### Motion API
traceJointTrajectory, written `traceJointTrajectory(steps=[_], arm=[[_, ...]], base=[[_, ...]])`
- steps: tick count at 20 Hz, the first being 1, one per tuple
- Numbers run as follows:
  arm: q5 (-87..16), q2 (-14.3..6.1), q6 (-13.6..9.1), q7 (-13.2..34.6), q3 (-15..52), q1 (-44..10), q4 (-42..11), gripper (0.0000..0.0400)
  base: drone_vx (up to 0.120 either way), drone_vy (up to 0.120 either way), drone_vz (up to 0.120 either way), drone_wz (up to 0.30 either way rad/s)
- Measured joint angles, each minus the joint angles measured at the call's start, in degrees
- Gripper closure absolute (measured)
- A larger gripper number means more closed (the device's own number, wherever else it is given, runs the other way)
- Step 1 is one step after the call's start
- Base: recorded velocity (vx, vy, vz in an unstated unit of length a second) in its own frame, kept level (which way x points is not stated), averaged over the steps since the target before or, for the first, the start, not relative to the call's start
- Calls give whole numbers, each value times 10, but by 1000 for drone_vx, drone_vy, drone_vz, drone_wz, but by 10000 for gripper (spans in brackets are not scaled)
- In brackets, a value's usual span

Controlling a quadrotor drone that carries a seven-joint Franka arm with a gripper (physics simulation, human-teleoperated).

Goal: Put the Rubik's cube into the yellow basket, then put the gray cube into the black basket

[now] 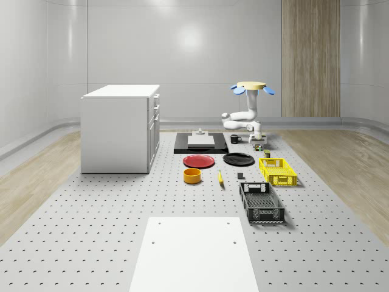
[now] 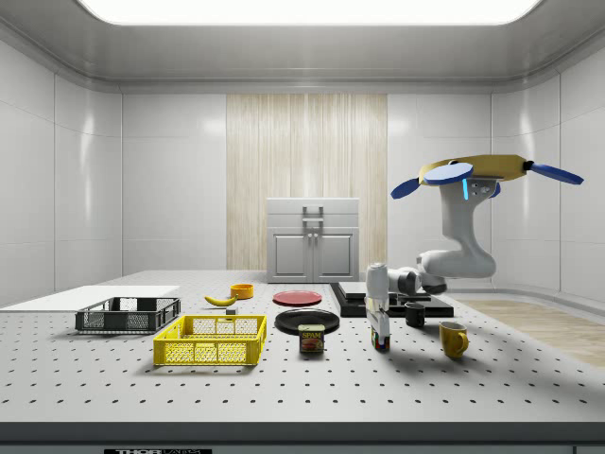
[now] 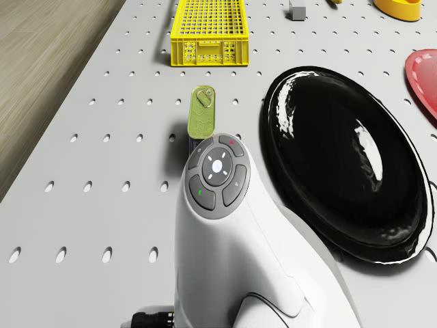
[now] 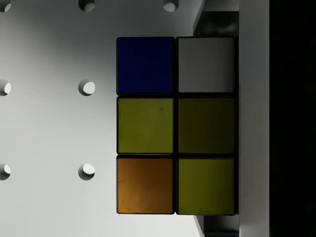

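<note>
The Rubik's cube (image 4: 175, 126) rests on the perforated table, its top showing blue, white, yellow and orange tiles. One finger (image 4: 254, 118) stands at one side of the cube, the other at its opposite side. My gripper (image 2: 378, 329) hangs straight down over the Rubik's cube (image 2: 380, 341), open. The drone (image 2: 477, 173) hovers above the far end of the table (image 1: 121, 201). The yellow basket (image 1: 278, 171) lies a short way from the gripper (image 1: 258, 143), with the black basket (image 1: 261, 202) beyond it. The small gray cube (image 1: 241, 177) sits beside the yellow basket (image 3: 207, 31).
A tin can (image 3: 202, 113) stands between the arm's wrist (image 3: 217, 174) and the yellow basket. A black plate (image 3: 348, 164) and a red plate (image 1: 199, 161) lie nearby. A yellow mug (image 2: 454, 338), black mug (image 2: 415, 314), banana (image 2: 220, 301), orange bowl (image 1: 192, 176) and white cabinet (image 1: 118, 128) surround them.
</note>
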Motion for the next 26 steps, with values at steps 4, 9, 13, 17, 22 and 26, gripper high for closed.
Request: traceJointTrajectory(steps=[4, 9, 13, 17, 22, 26], arm=[[3, -5, 5, 3, 1, -4, 1, 57], [6, -11, 10, 6, 3, -7, 2, 70], [8, -16, 15, 7, 4, -9, 2, 73], [21, -20, 14, 10, 16, -11, 0, 74], [58, -23, 5, 15, 53, -14, -6, 75], [81, -28, 3, 19, 76, -16, -9, 75]], base=[[0, 0, 0, 0], [0, 0, 0, 0], [0, 0, 0, 0], [0, 0, 0, 0], [0, 0, 80, 0], [0, 0, 120, 0]])
